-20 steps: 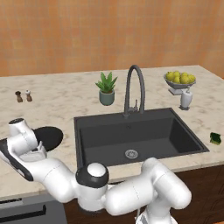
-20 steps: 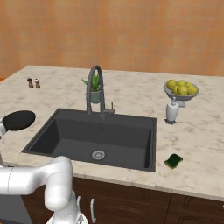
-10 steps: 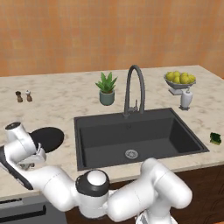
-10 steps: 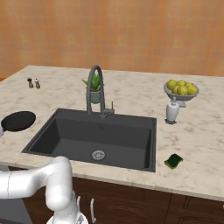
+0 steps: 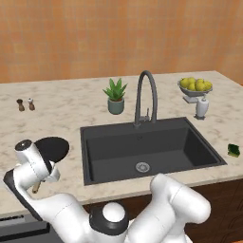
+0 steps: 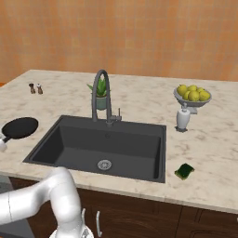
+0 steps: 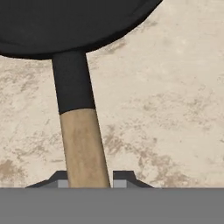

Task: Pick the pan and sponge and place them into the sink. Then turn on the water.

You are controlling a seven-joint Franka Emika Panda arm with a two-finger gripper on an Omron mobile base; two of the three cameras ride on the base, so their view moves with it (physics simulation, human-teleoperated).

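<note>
In the left base view, the pan (image 5: pixel 51 147) lies on the counter (image 5: pixel 71 111) left of the sink (image 5: pixel 147 147), with the arm's hand bent down over its near edge; the sponge (image 5: pixel 233 150) sits on the counter just right of the sink. In the right base view, the pan (image 6: pixel 19 127) rests left of the sink (image 6: pixel 104 146), well apart from the sponge (image 6: pixel 185 171) near the basin's front right corner. In the hand view, the gripper (image 7: pixel 85 175) is clenched on the pan's wooden handle (image 7: pixel 83 146), a fingertip (image 7: pixel 124 177) on either side.
</note>
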